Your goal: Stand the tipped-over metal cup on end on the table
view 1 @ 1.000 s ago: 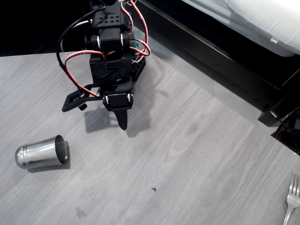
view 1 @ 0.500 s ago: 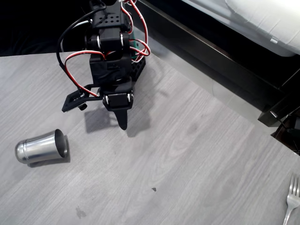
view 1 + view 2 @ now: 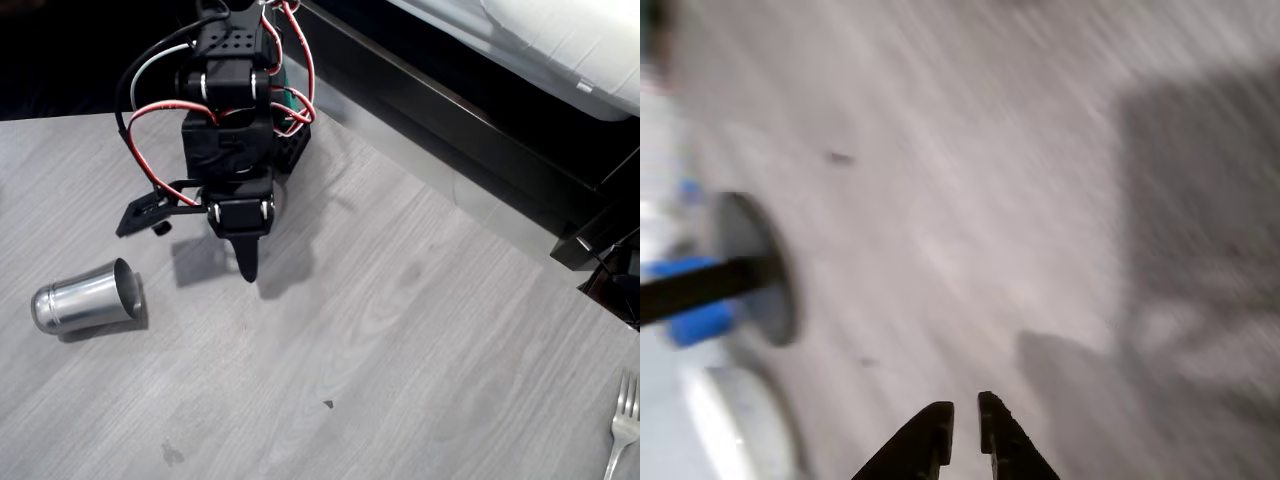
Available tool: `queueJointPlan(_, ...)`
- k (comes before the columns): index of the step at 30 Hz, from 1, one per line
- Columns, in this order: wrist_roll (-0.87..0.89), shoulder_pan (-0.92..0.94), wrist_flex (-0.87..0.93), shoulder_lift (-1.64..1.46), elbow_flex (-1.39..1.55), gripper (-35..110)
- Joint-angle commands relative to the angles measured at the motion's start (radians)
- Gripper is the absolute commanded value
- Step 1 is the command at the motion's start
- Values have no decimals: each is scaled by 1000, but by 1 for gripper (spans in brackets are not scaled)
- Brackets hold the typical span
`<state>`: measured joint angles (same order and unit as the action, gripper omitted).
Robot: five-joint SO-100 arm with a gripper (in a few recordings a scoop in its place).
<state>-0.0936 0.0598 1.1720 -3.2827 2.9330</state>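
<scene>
Metal cup [image 3: 85, 298]: lies on its side at the left of the table in the overhead view, base to the left, open flared rim to the right. Nothing touches it.

Table [image 3: 420, 380]: light grey wood-grain top; a small dark speck sits near the middle front, a faint smudge further left.

Gripper [image 3: 246, 262]: black, with red, black and white wires looping over the arm, hanging above the table right of the cup and apart from it. In the wrist view its fingertips [image 3: 962, 425] stand almost together with a thin slit between them, so it is clenched on nothing.

Change: compared with half a second ago the arm has swung a little left, its tip now nearer the cup's rim; the cup itself has also shifted, toward the back of the table. The wrist view is streaked with motion blur, which fits an arm turning.

Meaning for the task: my reading is that the approach has only begun; the cup is not yet grasped and the jaws would need to part before closing on it.

Fork [image 3: 622, 430]: silver, at the far right front edge of the table, well apart from everything.

Writing: no brand, label or readable text anywhere.
</scene>
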Motion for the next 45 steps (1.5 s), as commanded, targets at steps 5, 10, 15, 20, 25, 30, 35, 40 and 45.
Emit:
queueJointPlan(5,-245,255,-2,466,-615,0)
queueJointPlan(10,-511,560,268,1313,-1308,0)
queueJointPlan(15,-713,753,408,1720,-1592,9)
queueJointPlan(20,-890,853,443,1781,-1572,26)
queueJointPlan(25,-1057,900,430,1746,-1463,35)
queueJointPlan(30,-1088,890,295,1743,-1338,35)
queueJointPlan(35,-1086,871,144,1775,-1247,35)
queueJointPlan(40,-1062,854,81,1819,-1246,35)
queueJointPlan(45,-1049,842,75,1864,-1246,35)
